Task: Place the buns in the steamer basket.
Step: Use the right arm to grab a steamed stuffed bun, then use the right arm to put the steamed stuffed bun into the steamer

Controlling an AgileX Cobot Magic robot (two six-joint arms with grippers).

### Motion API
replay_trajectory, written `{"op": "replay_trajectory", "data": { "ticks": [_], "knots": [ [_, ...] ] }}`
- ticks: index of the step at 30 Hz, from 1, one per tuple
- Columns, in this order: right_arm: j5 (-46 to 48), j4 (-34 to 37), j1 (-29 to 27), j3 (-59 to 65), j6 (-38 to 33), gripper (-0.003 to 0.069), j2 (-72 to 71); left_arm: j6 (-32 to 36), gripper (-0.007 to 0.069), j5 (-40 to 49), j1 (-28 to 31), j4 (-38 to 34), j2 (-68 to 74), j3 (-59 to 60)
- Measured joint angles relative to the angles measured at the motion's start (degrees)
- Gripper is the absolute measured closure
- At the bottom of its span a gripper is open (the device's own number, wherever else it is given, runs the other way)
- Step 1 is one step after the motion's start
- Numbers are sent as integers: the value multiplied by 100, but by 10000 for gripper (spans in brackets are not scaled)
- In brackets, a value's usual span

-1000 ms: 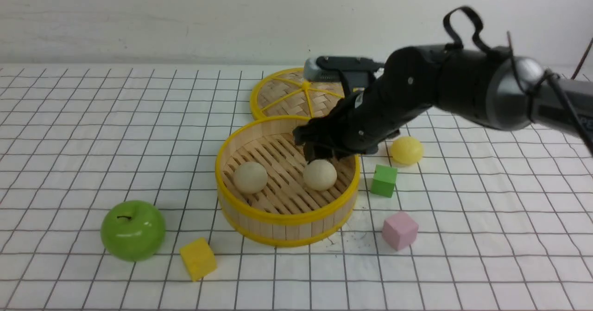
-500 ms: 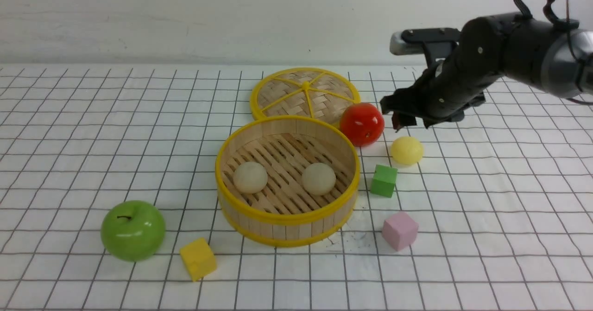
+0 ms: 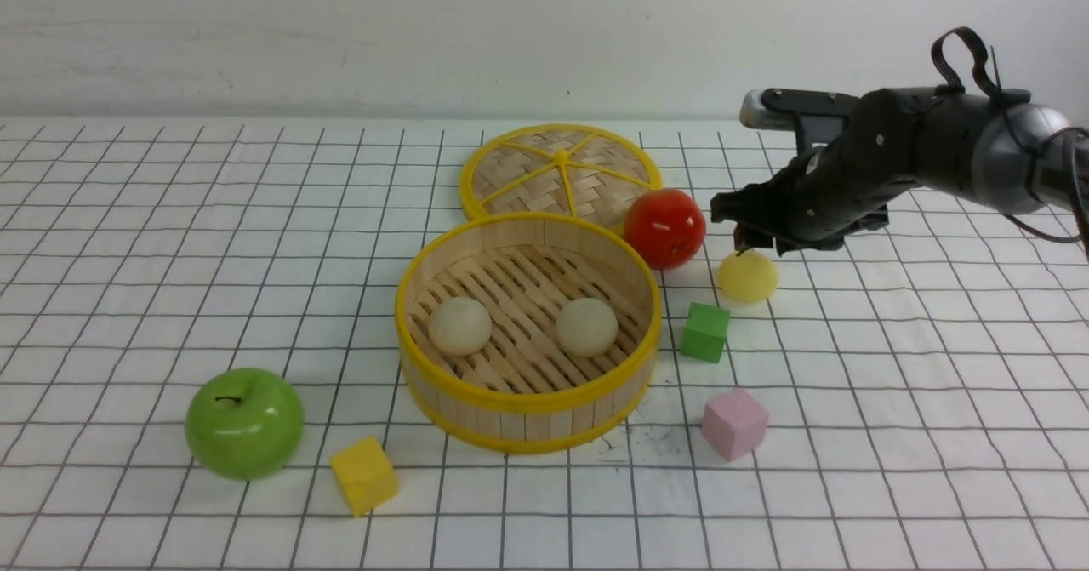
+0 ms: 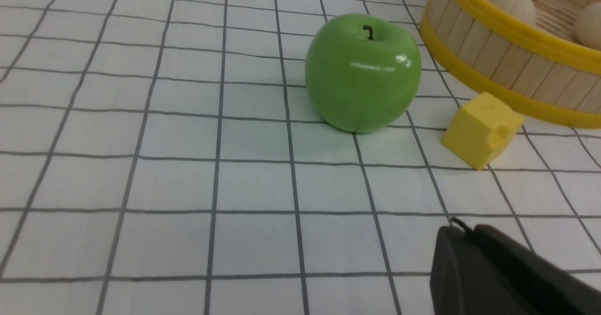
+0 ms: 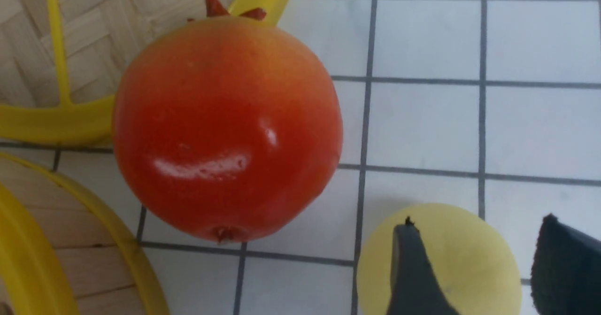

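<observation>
The steamer basket (image 3: pixel 527 401) stands mid-table with two beige buns in it, one on the left (image 3: pixel 459 325) and one on the right (image 3: pixel 586 327). The pale yellow bun (image 3: pixel 747 276) lies on the table to the right of the basket. My right gripper (image 3: pixel 744 239) is open just above this bun. In the right wrist view the gripper (image 5: pixel 476 221) has one finger over the yellow bun (image 5: pixel 469 258) and the other beyond its edge. My left gripper (image 4: pixel 462 233) is shut and empty, raised in front of the yellow cube. It does not show in the front view.
A glossy red pomegranate (image 3: pixel 664 227) sits right beside the yellow bun, against the flat woven lid (image 3: pixel 561 171). A green cube (image 3: pixel 705 331) and a pink cube (image 3: pixel 734 422) lie right of the basket. A green apple (image 3: pixel 245 423) and a yellow cube (image 3: pixel 363 474) lie front left.
My right gripper left the second beige bun in the basket, rose and swung right, then came down over the yellow bun. The buns in the basket have not moved.
</observation>
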Motion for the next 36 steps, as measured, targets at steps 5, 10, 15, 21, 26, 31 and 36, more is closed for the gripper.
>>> {"op": "replay_trajectory", "data": {
  "ticks": [5, 10, 15, 21, 26, 31, 36],
  "knots": [
    [2, 226, 0, 0, 12, 369, 155, 0, 608, 0, 0, 0, 0, 0],
    [-3, 386, 0, -4, 12, 547, 174, 0, 608, 0, 0, 0, 0, 0],
    [4, 409, 0, -4, 12, 659, 35, 0, 608, 0, 0, 0, 0, 0],
    [-406, 409, 6, -4, 88, 659, -462, 0, 608, 0, 0, 0, 0, 0],
    [-1094, 786, 319, -64, 139, 659, -881, 0, 608, 0, 0, 0, 0, 0],
    [-1138, 1015, 802, -66, 139, 659, -776, 0, 608, 0, 0, 0, 0, 0],
    [-1232, 1062, 1376, -66, 139, 659, -278, 0, 608, 0, 0, 0, 0, 0]
  ]
}}
